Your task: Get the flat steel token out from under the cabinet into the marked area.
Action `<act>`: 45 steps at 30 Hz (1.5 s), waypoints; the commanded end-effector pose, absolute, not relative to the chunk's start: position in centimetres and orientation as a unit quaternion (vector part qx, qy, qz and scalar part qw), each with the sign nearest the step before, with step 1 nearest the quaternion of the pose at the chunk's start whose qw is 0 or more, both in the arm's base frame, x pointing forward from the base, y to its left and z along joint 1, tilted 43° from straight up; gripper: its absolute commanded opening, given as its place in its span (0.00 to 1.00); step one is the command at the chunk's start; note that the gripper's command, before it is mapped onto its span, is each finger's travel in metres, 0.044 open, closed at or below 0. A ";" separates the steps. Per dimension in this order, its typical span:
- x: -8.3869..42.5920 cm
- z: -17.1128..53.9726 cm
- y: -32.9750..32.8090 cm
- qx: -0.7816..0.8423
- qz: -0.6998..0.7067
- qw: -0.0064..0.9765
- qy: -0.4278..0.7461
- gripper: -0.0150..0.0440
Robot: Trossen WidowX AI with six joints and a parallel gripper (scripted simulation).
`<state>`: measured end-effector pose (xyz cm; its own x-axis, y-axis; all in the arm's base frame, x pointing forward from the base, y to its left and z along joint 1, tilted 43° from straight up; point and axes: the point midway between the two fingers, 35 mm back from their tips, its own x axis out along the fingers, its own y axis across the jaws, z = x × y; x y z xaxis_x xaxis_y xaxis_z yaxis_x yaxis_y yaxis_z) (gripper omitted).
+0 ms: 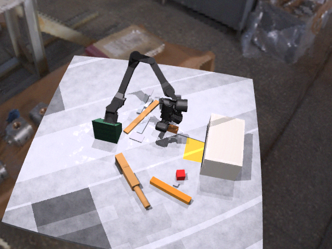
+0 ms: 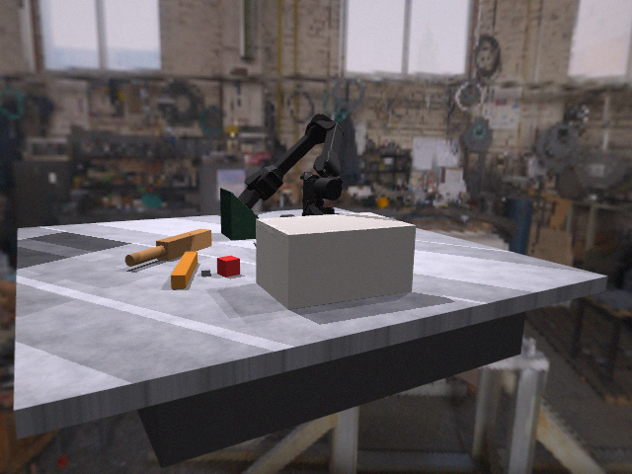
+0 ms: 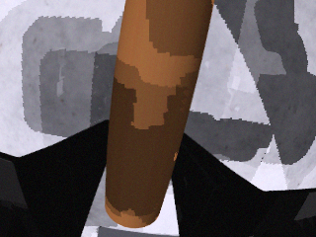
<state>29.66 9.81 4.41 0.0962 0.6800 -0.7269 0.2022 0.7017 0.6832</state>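
Observation:
My gripper (image 1: 167, 128) (image 3: 142, 133) is shut on the orange-brown round handle (image 1: 173, 129) (image 3: 150, 94) of a tool. A thin rod (image 1: 184, 136) runs from the handle toward the cabinet's front, passing along the far edge of the yellow marked area (image 1: 192, 154). Its far end is hard to make out at the cabinet's foot. The off-white cabinet (image 1: 225, 141) (image 2: 352, 265) stands just beyond the yellow area. The vent slots face away from the top and exterior views, and the steel token is not visible. In the exterior view the cabinet hides the tool.
A red cube (image 1: 180, 174) (image 2: 228, 266), small grey piece (image 1: 176, 185) (image 2: 205, 273), orange bar (image 1: 170, 190) (image 2: 184, 270) and block with a round handle (image 1: 128, 173) (image 2: 184, 244) lie nearer the top camera. An orange stick (image 1: 141, 116) and thin pale plates (image 1: 137, 137) lie near the green base block (image 1: 106, 131).

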 end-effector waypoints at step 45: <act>35.1 4.2 8.7 0.339 0.185 0.659 0.645 0.25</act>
<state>34.54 8.78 4.18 0.0980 0.6799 -0.7267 0.2002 0.7018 0.6837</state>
